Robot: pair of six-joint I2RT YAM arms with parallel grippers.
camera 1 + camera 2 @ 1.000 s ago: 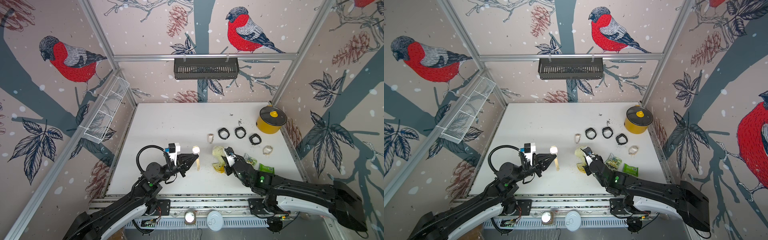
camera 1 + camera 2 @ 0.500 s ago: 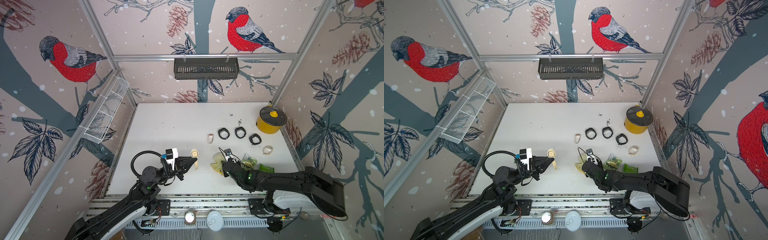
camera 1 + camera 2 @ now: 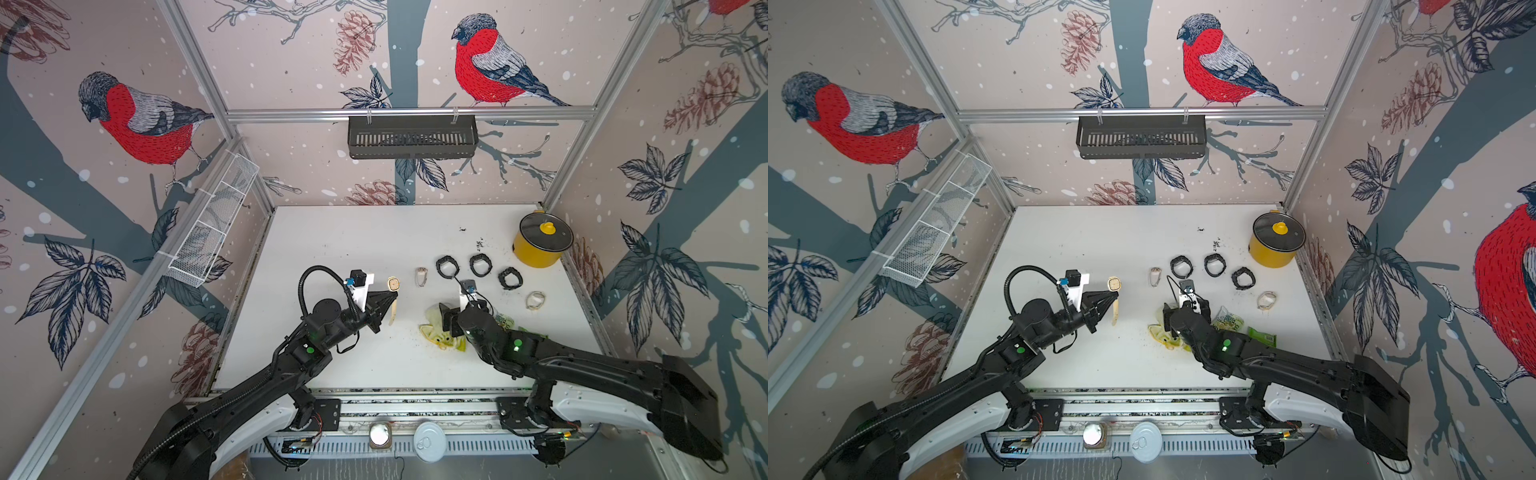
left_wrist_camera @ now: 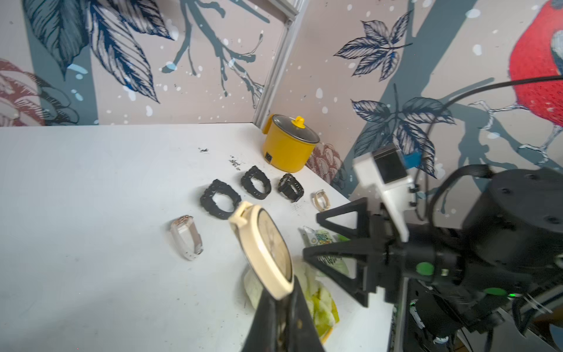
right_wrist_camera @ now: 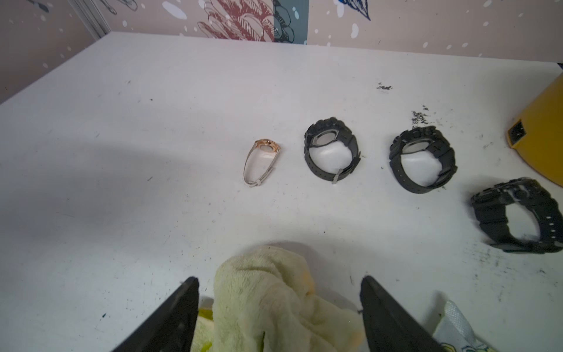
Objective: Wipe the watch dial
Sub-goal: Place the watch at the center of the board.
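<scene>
While the left gripper (image 4: 281,300) clamps the strap (image 3: 392,316) of the cream wristwatch (image 3: 393,284), its dial (image 4: 272,243) stands raised above the table (image 3: 332,249) | right gripper (image 5: 279,282) spread wide over limp yellow cloth (image 5: 262,307) | cloth likely soft, light: pinch a raised fold

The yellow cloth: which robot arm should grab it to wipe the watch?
The right arm, probably. The right pincer stands open with the yellow cloth between its fingers. The left pincer is busy: it is shut on the cream watch, holding it up.
</scene>
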